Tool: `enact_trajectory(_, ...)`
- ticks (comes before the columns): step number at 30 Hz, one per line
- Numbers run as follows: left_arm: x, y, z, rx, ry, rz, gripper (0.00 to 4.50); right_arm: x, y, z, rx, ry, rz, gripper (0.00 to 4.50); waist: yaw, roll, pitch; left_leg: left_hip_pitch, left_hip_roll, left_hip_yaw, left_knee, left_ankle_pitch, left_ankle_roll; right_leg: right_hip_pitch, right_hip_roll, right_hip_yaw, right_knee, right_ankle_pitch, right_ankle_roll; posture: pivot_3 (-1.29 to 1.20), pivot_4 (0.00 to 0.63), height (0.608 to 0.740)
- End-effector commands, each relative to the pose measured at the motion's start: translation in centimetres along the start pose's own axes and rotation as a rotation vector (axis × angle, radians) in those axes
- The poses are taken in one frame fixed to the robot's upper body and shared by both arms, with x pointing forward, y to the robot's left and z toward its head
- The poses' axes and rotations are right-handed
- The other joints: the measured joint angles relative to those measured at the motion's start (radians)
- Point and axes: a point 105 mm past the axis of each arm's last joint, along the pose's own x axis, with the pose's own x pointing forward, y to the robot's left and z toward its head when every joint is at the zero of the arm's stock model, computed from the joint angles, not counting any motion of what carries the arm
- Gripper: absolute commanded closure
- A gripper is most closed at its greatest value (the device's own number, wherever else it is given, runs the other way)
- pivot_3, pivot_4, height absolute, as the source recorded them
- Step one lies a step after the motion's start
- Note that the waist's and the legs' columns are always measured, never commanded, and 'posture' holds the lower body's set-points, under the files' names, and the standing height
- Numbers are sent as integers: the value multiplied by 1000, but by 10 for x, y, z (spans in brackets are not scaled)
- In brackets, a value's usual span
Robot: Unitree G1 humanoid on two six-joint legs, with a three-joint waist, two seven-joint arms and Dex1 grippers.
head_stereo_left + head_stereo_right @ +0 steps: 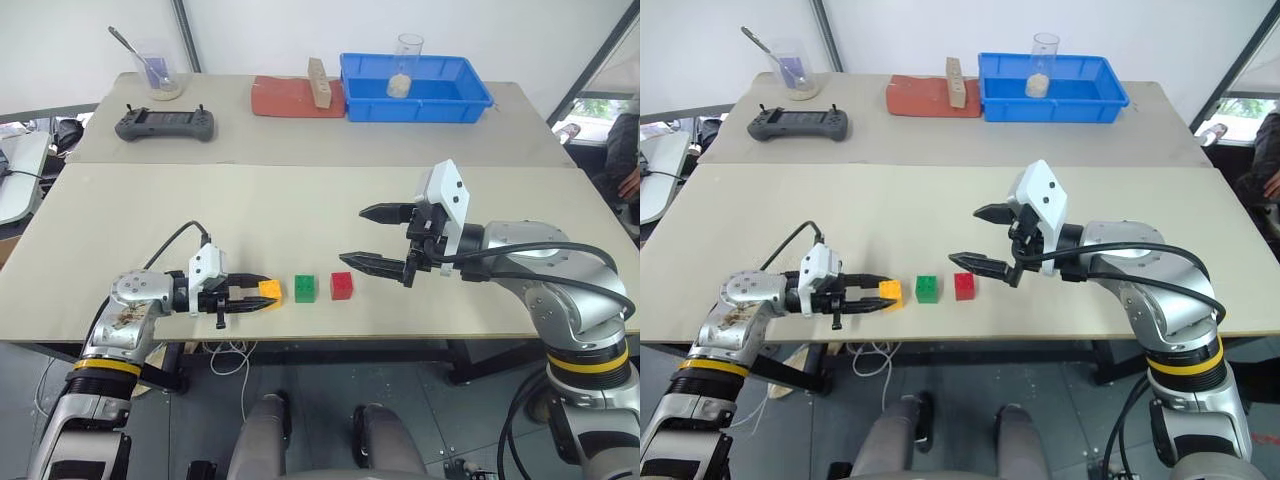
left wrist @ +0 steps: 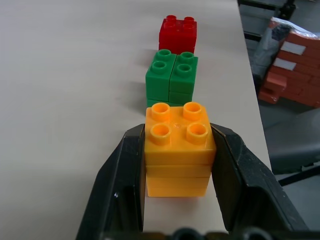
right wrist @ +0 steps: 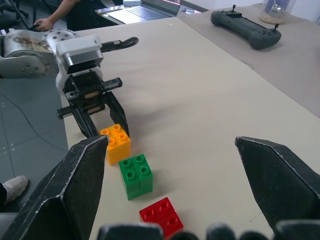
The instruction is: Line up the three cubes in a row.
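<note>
You cannot see the orange-yellow cube's (image 2: 178, 150) flanks behind the left claw's (image 2: 180, 175) fingers (image 2: 117, 190), and a seated person (image 3: 82, 12) beyond the worktop (image 3: 200, 90) is cut off at the frame's edge.

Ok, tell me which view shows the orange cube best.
The left wrist view: the orange cube sits close up, studs visible, clamped between the left gripper's fingers. Both eye views show it small at that gripper's tip. The right wrist view shows it from farther off, beside the green cube.

Beige table (image 1: 300, 210) with orange-yellow cube (image 1: 269, 290), green cube (image 1: 305, 288), red cube (image 1: 342, 286).
</note>
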Motion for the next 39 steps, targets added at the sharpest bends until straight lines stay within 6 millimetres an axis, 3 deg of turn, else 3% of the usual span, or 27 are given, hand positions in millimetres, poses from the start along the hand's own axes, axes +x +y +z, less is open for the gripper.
enact_trajectory(1,4,3,-1,36,6,-33,3185,-4,3,10,-40,-31,2,0,0,0,0,0,0,0,0,0,0,0,0,0,0,0,0,0,150,740)
enact_trajectory(11,4,15,-4,51,18,-52,3185,-8,7,7,-41,-21,6,0,6,0,0,0,0,0,1,0,0,1,1,0,0,2,3,0,150,740)
enact_trajectory(19,3,17,0,68,32,-121,3185,-19,28,19,-68,-32,153,0,6,0,0,0,1,0,1,3,4,0,1,0,1,2,3,0,150,740)
enact_trajectory(28,3,23,-1,83,57,-155,3185,-19,26,22,-87,-26,146,0,6,0,0,0,1,0,1,3,4,0,1,0,1,1,3,0,150,740)
enact_trajectory(30,3,24,-1,84,58,-158,2144,-19,26,22,-84,-22,142,0,6,0,0,0,1,-1,1,3,4,0,1,0,1,1,3,0,150,740)
enact_trajectory(35,3,25,2,91,60,-175,47,-20,24,18,-79,-13,132,0,6,0,0,0,1,-1,1,4,6,0,1,0,1,2,4,0,150,740)
enact_trajectory(39,-4,26,6,108,74,-166,47,-21,22,15,-74,-9,126,0,6,0,0,0,1,-1,2,3,6,0,1,0,1,2,4,0,150,740)
